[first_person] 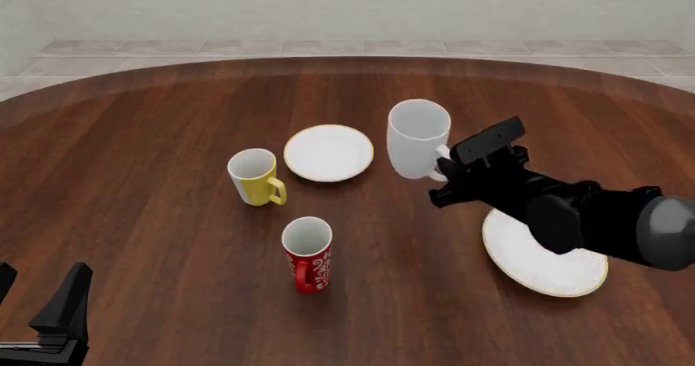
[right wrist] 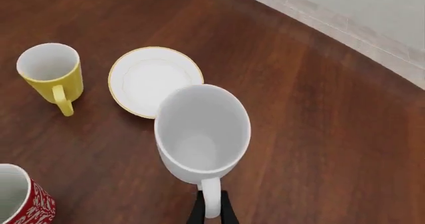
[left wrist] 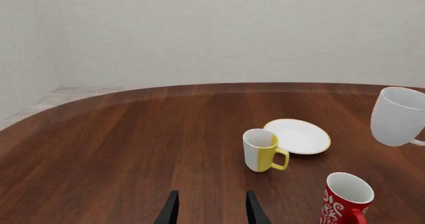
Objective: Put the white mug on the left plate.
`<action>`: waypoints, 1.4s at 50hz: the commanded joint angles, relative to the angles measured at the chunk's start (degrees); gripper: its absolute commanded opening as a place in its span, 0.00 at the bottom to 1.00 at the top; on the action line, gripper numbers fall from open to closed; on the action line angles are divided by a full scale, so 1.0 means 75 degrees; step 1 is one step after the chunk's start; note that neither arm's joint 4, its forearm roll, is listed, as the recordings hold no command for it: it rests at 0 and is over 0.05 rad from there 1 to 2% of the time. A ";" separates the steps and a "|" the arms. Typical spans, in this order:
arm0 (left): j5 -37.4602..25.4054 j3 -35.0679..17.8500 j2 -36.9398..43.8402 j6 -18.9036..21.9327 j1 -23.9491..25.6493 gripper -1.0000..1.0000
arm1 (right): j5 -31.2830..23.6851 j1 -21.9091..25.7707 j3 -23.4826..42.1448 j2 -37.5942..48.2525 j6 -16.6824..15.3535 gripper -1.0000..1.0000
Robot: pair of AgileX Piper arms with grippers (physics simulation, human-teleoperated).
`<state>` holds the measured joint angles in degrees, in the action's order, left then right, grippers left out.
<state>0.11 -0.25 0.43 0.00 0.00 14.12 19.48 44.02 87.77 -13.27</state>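
Observation:
The white mug point(first_person: 417, 138) point(right wrist: 202, 132) point(left wrist: 398, 116) hangs upright above the table, just right of the left plate point(first_person: 328, 152) point(right wrist: 154, 80) point(left wrist: 298, 135). My right gripper point(first_person: 448, 169) point(right wrist: 211, 211) is shut on the mug's handle. The plate is small, white and gold-rimmed, and nothing lies on it. My left gripper point(left wrist: 211, 209) point(first_person: 44, 301) stands open low at the near left of the table, holding nothing.
A yellow mug point(first_person: 255, 176) point(left wrist: 263, 150) point(right wrist: 52, 71) stands left of the small plate. A red patterned mug point(first_person: 306, 254) point(left wrist: 345, 200) point(right wrist: 20, 199) stands nearer to me. A larger gold-rimmed plate point(first_person: 543, 260) lies at the right, partly under my right arm.

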 commanded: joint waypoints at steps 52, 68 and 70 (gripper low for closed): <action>0.0000 0.0000 0.0001 0.0002 0.0000 1.00 | -0.1312 0.0813 0.4316 0.2344 0.0531 0.00; 0.0243 0.0026 0.0220 0.0003 0.0012 1.00 | -0.1442 0.0813 0.4967 0.3005 0.0646 0.00; 0.0228 0.0026 0.0205 0.0003 0.0012 1.00 | -0.1473 0.0824 0.5037 0.3057 0.0667 0.00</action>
<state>1.62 -0.09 1.80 0.01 0.08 3.64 25.66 78.76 108.21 -9.13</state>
